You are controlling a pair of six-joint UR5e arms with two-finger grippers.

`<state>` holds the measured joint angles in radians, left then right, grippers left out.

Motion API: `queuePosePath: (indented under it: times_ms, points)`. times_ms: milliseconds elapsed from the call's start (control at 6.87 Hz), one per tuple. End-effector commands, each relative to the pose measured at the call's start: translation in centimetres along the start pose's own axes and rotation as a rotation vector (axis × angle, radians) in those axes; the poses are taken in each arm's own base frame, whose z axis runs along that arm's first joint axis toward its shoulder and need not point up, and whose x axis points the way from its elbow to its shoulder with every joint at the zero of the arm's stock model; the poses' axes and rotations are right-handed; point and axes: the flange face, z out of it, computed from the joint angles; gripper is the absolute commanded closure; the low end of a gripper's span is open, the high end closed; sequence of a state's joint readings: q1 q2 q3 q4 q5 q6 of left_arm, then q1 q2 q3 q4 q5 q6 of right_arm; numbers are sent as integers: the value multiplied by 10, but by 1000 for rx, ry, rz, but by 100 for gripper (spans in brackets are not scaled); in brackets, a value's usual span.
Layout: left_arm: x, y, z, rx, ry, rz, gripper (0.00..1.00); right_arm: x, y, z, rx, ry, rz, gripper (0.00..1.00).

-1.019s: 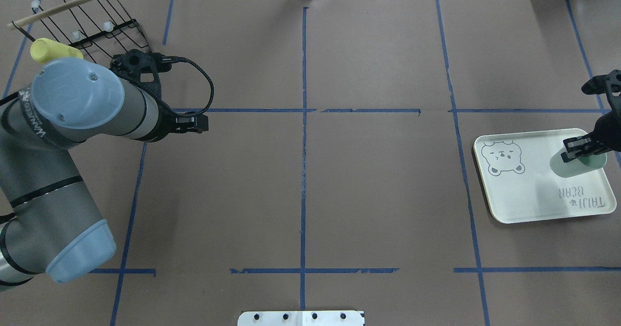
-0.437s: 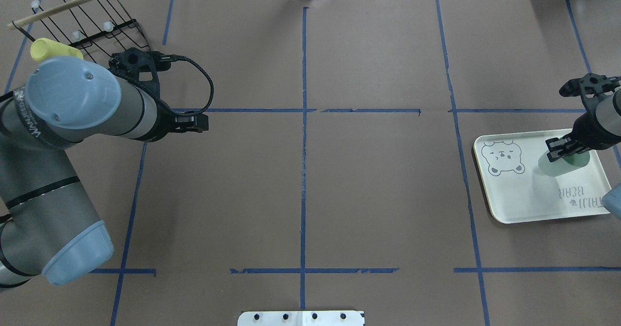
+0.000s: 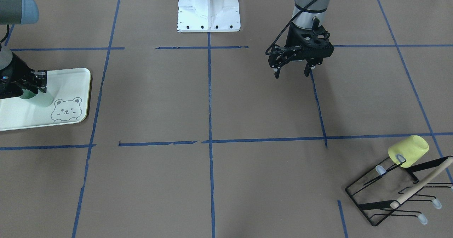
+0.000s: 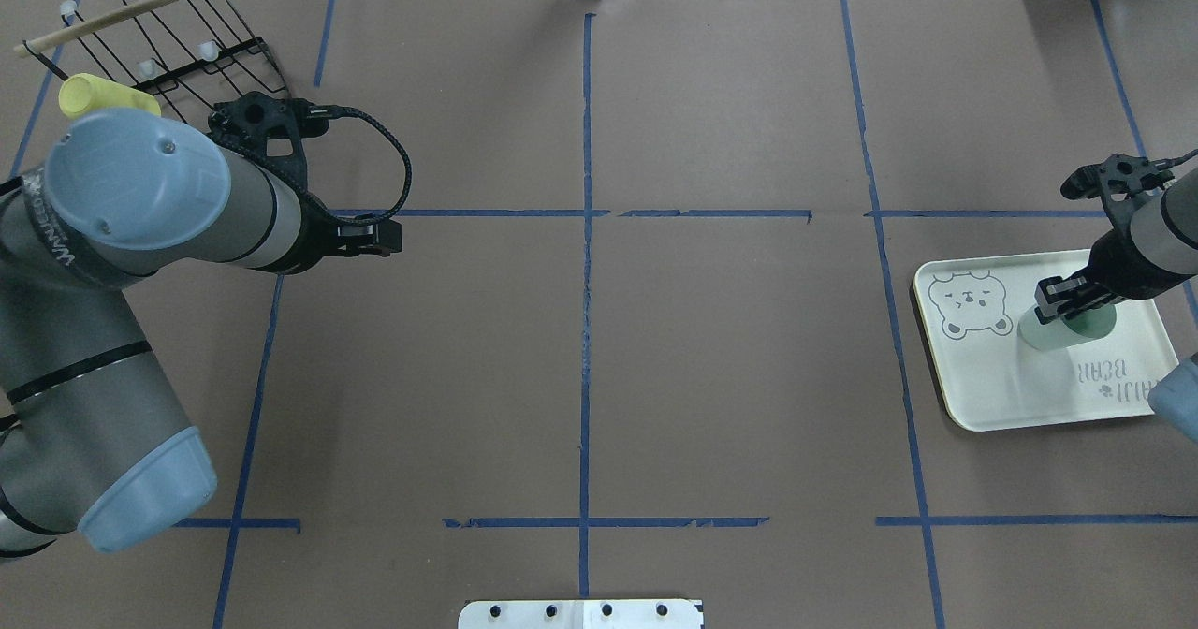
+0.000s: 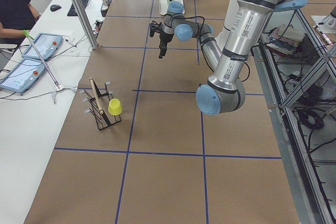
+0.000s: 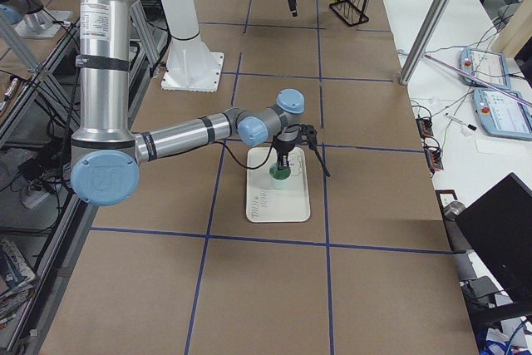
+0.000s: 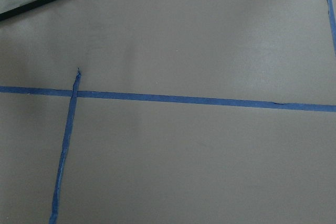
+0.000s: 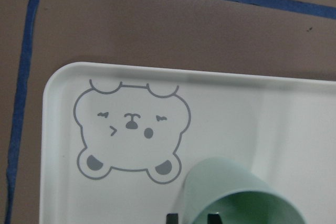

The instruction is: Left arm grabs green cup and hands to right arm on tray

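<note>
The pale green cup point(image 4: 1037, 333) is upright in my right gripper point(image 4: 1055, 296), which is shut on its rim, at the middle of the cream bear tray point(image 4: 992, 381). In the front view the cup point(image 3: 43, 98) is low down at the tray point(image 3: 69, 78), just right of the gripper point(image 3: 34, 84); I cannot tell if it touches. The right wrist view shows the cup's rim point(image 8: 231, 179) beside the bear drawing. My left gripper point(image 3: 292, 74) is open and empty, pointing down over bare table point(image 4: 370, 238).
A yellow cup point(image 4: 94, 95) hangs on a black wire rack point(image 4: 178, 58) at the far left corner, behind my left arm. Blue tape lines cross the brown table. The robot's white base plate point(image 3: 208, 15) stands at the near middle edge.
My right gripper has carried the green cup leftward across the tray, toward the bear drawing. My left arm has shifted only slightly.
</note>
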<state>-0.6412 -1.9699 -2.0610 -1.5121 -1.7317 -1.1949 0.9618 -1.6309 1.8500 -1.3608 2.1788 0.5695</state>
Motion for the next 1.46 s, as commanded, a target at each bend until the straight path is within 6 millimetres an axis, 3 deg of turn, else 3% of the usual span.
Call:
queuePosePath:
  times_ms: [0, 291, 437, 582, 728, 873, 1165, 1310]
  points:
    - [-2, 1, 2, -4, -6, 0, 0, -9, 2, -16, 34, -2, -16, 0]
    - [-12, -8, 1, 0, -29, 11, 0, -22, 13, -97, 122, -36, -1, 0]
    - [-25, -16, -5, -17, -97, 117, 0, -14, 18, -142, 167, -30, 41, 0]
    - [-40, -33, -20, 1, -115, 178, 0, 0, 18, -175, 200, -51, 93, 0]
    - [-60, -51, -28, -5, -131, 219, 0, 22, 21, -189, 194, -111, 114, 0]
    - [-89, -63, -32, -61, -123, 251, 0, 47, 21, -190, 199, -98, 80, 0]
    - [-194, -99, -60, -163, -60, 354, 0, 107, 32, -186, 157, -42, 28, 0]
    - [-246, -105, -71, -190, -40, 370, 0, 137, 40, -190, 123, -21, 0, 0]
